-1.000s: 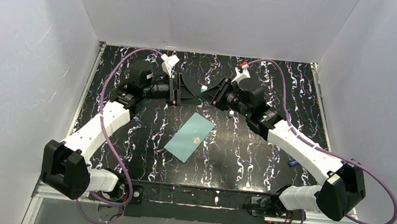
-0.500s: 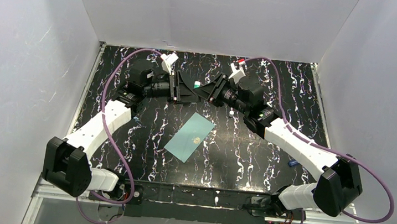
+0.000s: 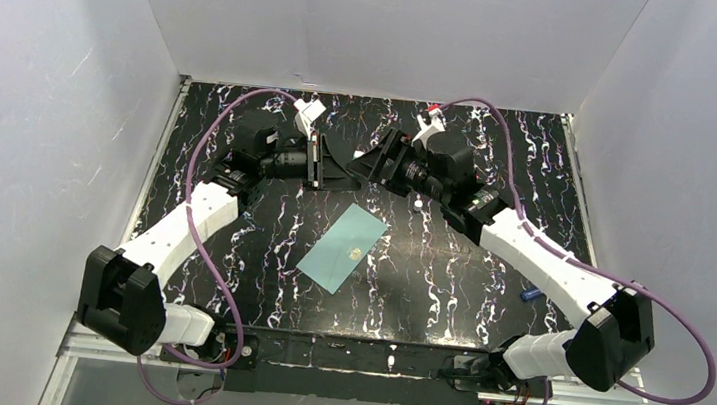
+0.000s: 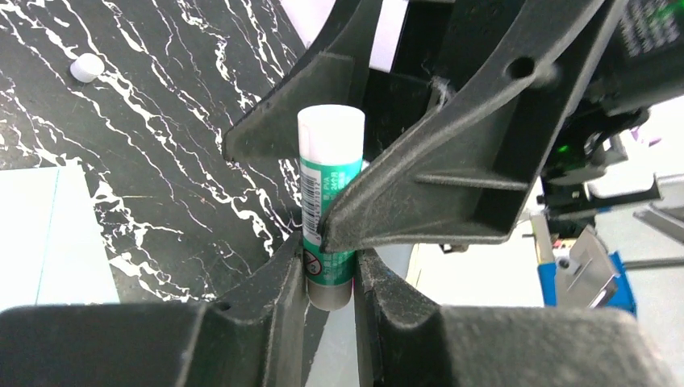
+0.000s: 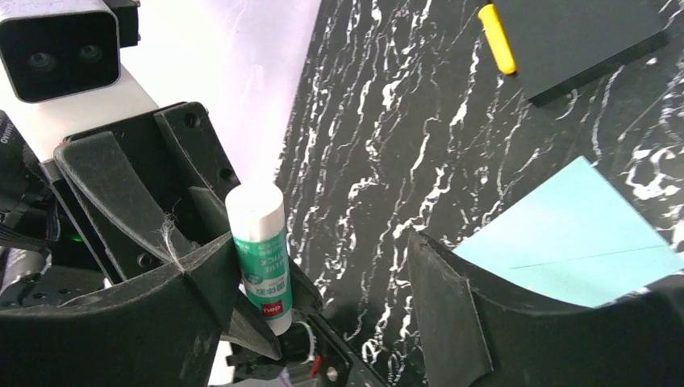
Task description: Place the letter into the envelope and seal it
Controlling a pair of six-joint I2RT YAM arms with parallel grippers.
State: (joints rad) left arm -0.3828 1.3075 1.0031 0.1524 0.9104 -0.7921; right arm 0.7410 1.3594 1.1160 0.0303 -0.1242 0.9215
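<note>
The pale teal envelope (image 3: 342,249) lies flat at the table's middle, its gold mark facing up; it also shows as the envelope (image 5: 565,234) in the right wrist view. The letter is not in view. At the back middle both grippers meet around a green-and-white glue stick (image 4: 331,201). My left gripper (image 4: 331,258) is shut on the stick's lower end. My right gripper (image 5: 319,250) stands open, its jaws wide apart, with the glue stick (image 5: 260,250) against one finger only. From above, the left gripper (image 3: 333,165) and right gripper (image 3: 369,163) nearly touch.
A flat black pad (image 5: 581,32) with a yellow piece (image 5: 496,36) beside it lies past the envelope. A small white cap (image 4: 86,67) sits on the marbled table. A small blue item (image 3: 528,294) lies near the right arm. White walls enclose three sides.
My left gripper has closed onto the glue stick. My right gripper has let go of it and opened wide. Both wrists shifted slightly; the envelope has not moved.
</note>
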